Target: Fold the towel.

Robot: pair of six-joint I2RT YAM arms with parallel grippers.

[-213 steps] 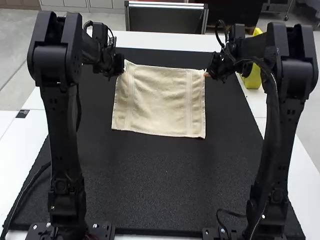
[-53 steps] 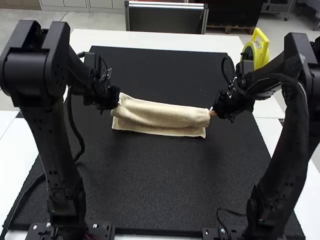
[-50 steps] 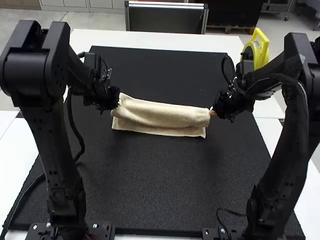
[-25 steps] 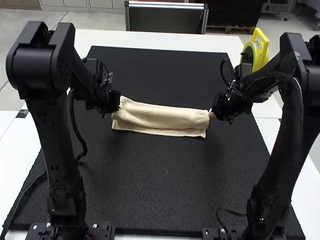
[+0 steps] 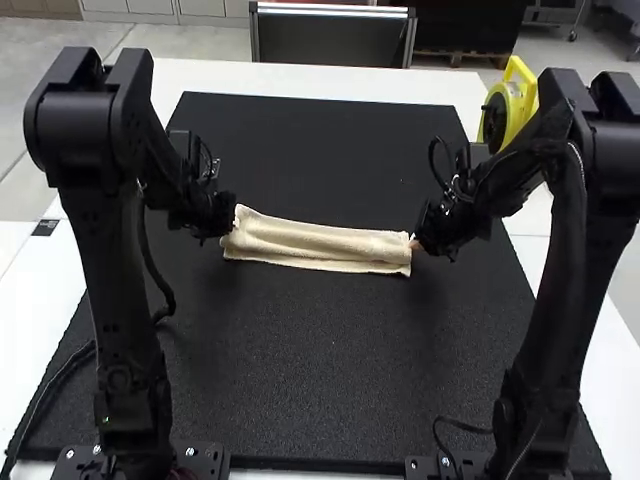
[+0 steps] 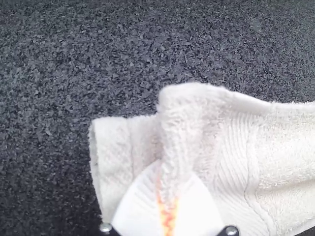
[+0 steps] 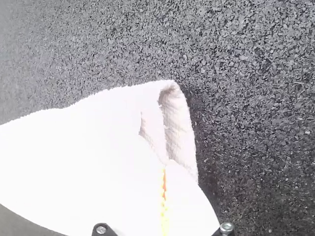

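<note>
Evidently, the left pincer (image 5: 233,222) and the right pincer (image 5: 415,243) were each closed on one end of the towel (image 5: 320,243), probably for keeping its folded edge straight. Between them, the cloth lay as a narrow, doubled strip. Under both pincers, the dark mat (image 5: 330,350) spread over the white counter (image 5: 300,79), perhaps to prevent sliding.

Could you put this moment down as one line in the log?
towel: folded over, on black mat | left gripper: pinching one end | right gripper: pinching other end
</note>
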